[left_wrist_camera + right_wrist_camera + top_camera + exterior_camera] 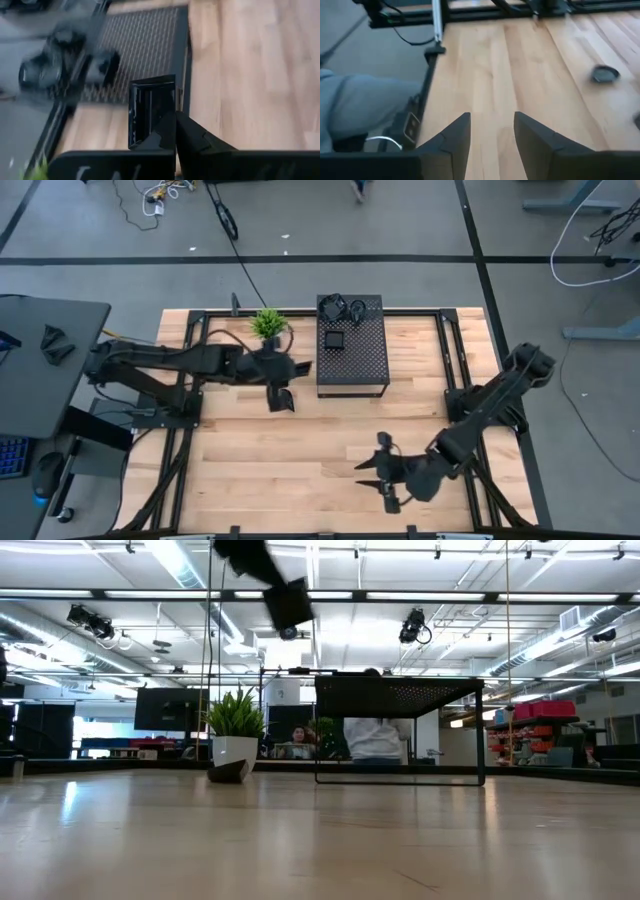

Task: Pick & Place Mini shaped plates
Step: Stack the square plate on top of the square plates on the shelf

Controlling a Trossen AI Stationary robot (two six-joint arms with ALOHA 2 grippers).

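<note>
High view: a pale wooden slatted table [300, 470] on grey concrete floor carries a black perforated metal box [352, 358] topped with small glossy black plates [333, 339]. Left gripper [281, 400] clamps one square plate [150, 110]; right gripper [385, 480] hangs empty, fingers parted.

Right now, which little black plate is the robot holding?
The square plate clamped in the left end effector, raised beside the perforated box. One other plate lies on the table; the rest lie on top of that box.
</note>
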